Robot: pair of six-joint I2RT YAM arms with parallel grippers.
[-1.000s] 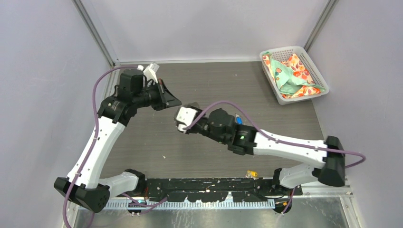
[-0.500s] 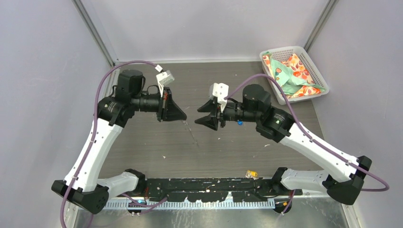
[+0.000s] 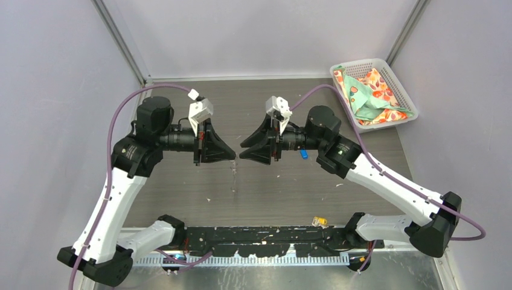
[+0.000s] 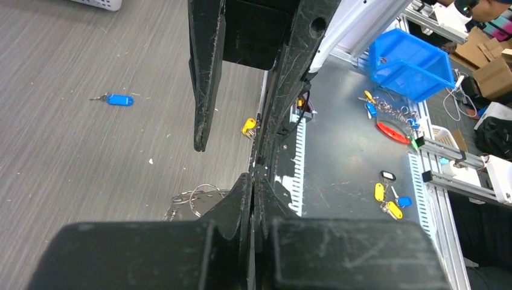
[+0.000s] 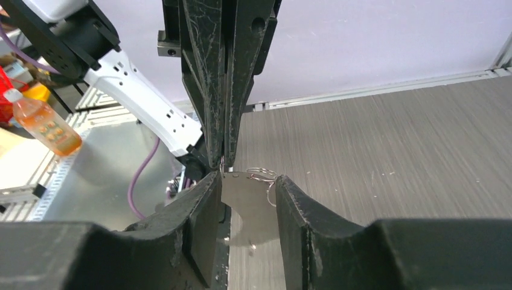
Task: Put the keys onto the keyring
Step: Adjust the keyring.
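My left gripper [image 3: 233, 155] is shut on the keyring [image 5: 261, 175], thin wire loops with a flat grey metal tab, which hangs from its tips above the table. My right gripper [image 3: 241, 155] faces it tip to tip and is open, its jaws on either side of the tab [image 5: 250, 199]; I cannot tell if they touch it. In the left wrist view the loops [image 4: 196, 198] show left of the shut fingertips [image 4: 244, 187]. The blue key [image 3: 304, 154] lies on the table under the right wrist. The yellow key [image 3: 319, 222] lies at the table's near edge.
A white basket [image 3: 395, 81] holding patterned cloth stands at the back right corner. A black rail [image 3: 259, 232] runs along the near edge. Beyond the table are a blue bin [image 4: 410, 63], spare keys [image 4: 389, 199] and an orange bottle [image 5: 45, 121].
The right arm swung round from reaching left across the table to face the left gripper. Both grippers closed the gap until their tips met mid-table.
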